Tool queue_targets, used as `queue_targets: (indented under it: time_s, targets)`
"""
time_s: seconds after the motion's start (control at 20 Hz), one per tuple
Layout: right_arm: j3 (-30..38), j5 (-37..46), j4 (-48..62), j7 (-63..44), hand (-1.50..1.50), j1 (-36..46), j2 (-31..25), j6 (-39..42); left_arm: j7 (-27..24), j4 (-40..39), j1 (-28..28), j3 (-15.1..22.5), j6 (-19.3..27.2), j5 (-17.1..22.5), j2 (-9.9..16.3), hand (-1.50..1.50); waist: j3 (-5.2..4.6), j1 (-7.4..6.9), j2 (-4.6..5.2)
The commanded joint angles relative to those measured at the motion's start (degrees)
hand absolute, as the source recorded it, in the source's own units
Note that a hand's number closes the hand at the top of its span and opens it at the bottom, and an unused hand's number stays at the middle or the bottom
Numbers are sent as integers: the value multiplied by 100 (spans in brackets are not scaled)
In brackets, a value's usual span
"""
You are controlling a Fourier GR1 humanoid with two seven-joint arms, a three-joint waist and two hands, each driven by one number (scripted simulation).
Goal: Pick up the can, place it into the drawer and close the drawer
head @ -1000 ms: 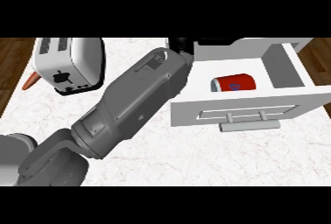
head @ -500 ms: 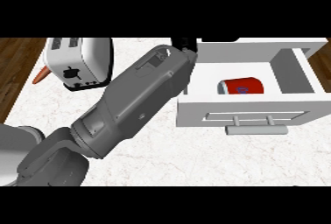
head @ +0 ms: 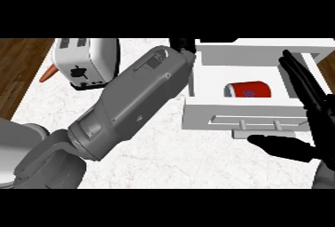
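1. Since a moment ago the right hand (head: pixel 313 133) has come into sight at about 4 o'clock, and the toaster (head: pixel 85 62) now sits nearer 10 o'clock than before.
2. White and still pulled out, the drawer (head: pixel 252 122) lies at 2 o'clock on the worktop (head: pixel 189 164).
3. Inside it the red can (head: pixel 248 89) rests on its side, pale end toward 9 o'clock; a dark mark shows on its side, but I cannot read it.
4. That right hand is black, its fingers (head: pixel 301 80) straight and spread, running up toward 11 o'clock over the drawer's right side, with the thumb (head: pixel 281 146) stretched toward 9 o'clock just below the drawer's front handle (head: pixel 258 126). It has hold of nothing.
5. Most of the middle is filled by the grey left forearm, slanting from 7 o'clock up to 12; the left hand (head: pixel 182 43) shows only as a dark bit at the drawer's back corner, so I cannot tell how its fingers stand.
6. Something orange (head: pixel 47 74) pokes out beside the toaster.
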State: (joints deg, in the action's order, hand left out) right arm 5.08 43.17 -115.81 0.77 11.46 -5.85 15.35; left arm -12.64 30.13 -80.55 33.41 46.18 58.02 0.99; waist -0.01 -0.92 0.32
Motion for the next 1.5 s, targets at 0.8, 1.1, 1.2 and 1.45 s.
queue_targets:
  time_s: [0.8,1.1,1.2,1.45]
  targets:
    - [-558,2534,5380,515,-150,2377,-189,-2239,1159,1631,651,126,223,-590,1333,-150,4,-216,-17]
    - [-396,2889,6825,648,-150,2702,-47,-3511,1383,2149,1046,59,196,-749,1748,-150,8,-207,3]
    - [-215,2904,7358,640,-150,3252,-111,-3642,1274,2143,1048,62,341,-866,1522,-150,9,-188,33]
    - [19,3044,8173,683,-150,3592,-229,-4349,1539,2543,1184,29,290,-928,1879,-150,12,-298,52]
